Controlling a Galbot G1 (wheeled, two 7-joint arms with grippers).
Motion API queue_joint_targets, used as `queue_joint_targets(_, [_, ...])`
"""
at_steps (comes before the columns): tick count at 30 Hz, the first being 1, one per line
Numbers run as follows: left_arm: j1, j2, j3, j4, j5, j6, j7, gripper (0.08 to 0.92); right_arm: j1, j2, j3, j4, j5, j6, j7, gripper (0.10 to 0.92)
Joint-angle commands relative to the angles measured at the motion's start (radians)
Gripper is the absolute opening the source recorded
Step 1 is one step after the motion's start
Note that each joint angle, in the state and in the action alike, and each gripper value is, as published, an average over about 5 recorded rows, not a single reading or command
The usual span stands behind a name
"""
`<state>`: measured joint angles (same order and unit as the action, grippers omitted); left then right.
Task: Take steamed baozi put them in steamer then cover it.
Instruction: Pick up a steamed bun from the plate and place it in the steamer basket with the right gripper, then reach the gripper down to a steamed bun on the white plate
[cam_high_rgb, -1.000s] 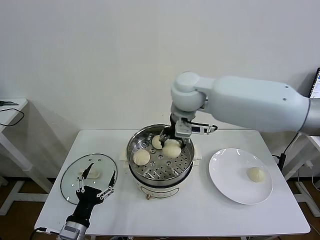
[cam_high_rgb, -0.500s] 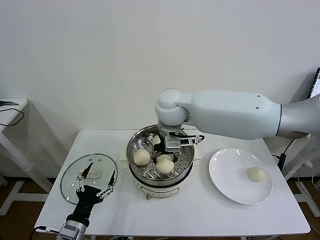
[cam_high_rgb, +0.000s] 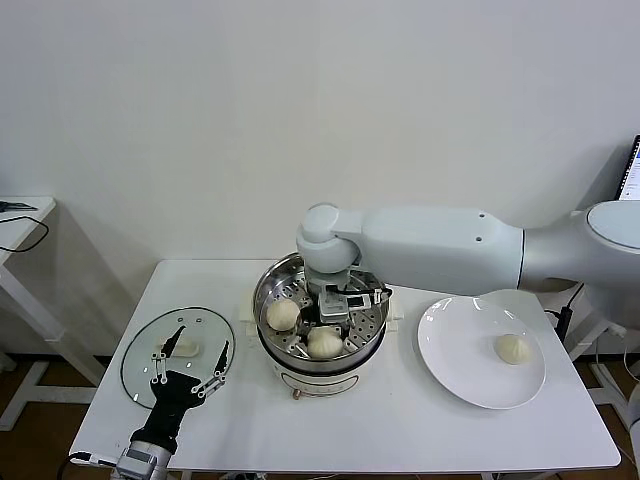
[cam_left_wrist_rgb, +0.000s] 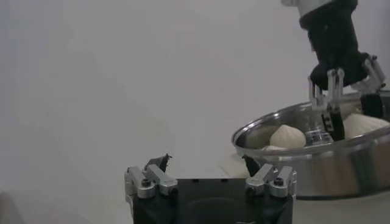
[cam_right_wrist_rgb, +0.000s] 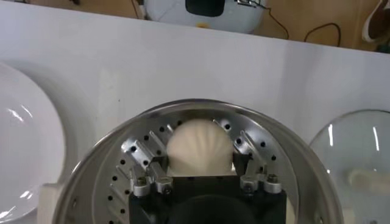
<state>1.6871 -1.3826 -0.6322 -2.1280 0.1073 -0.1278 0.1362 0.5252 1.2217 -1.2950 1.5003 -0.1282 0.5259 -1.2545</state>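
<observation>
Two cream-white steamed baozi are showing from the head camera inside the large shiny stainless-steel steamer (cam_high_rgb: 318, 322), which is sitting on its cream-white base at the middle of the white table (cam_high_rgb: 400, 420). One bun (cam_high_rgb: 283, 314) is lying toward the robot's left side of the perforated tray; the other (cam_high_rgb: 324, 342) is lying at the near side, directly under the right gripper (cam_high_rgb: 335, 318). That gripper is reaching down inside the pot, its big white arm crossing in from the right and hiding the far part of the tray. In the right wrist view its fingers (cam_right_wrist_rgb: 141, 159) are standing spread on either side of the near bun (cam_right_wrist_rgb: 199, 148), with the pads just beside it; whether they are touching it cannot be told.

One more bun (cam_high_rgb: 513, 349) is lying on the flat round white plate (cam_high_rgb: 455, 355) to the right of the steamer. On the left, the round glass cover (cam_high_rgb: 150, 350) with its cream-white handle is lying flat on the table, close beside the pot. The left gripper (cam_high_rgb: 185, 385) is hovering over the cover's near edge with its fingers wide apart, holding nothing.
</observation>
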Motion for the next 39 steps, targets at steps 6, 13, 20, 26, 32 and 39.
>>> queue_joint_targets(6, [0.004,-0.001,-0.002,-0.007,-0.002,0.001,-0.002,0.823,0.026,-0.082,0.082,0.000,0.003,-0.028,-0.005,0.821])
queue_joint_targets(13, [0.010,-0.002,0.007,-0.019,0.003,0.001,-0.005,0.823,0.209,-0.303,0.114,0.036,0.146,-0.148,-0.054,0.823])
queue_joint_targets(20, [0.015,-0.002,0.020,-0.031,0.013,0.000,-0.007,0.823,0.210,-0.571,0.065,0.069,0.244,-0.493,-0.147,0.823])
queue_joint_targets(26, [0.026,-0.002,0.030,-0.043,0.024,-0.004,-0.008,0.823,0.071,-0.686,0.076,-0.025,0.175,-0.644,-0.148,0.823])
queue_joint_targets(32, [0.035,-0.005,0.034,-0.053,0.029,-0.007,-0.010,0.823,-0.196,-0.727,0.287,-0.163,0.061,-0.668,-0.135,0.823])
queue_joint_targets(39, [0.042,-0.006,0.038,-0.054,0.034,-0.009,-0.012,0.823,-0.405,-0.720,0.484,-0.276,-0.009,-0.694,-0.104,0.823])
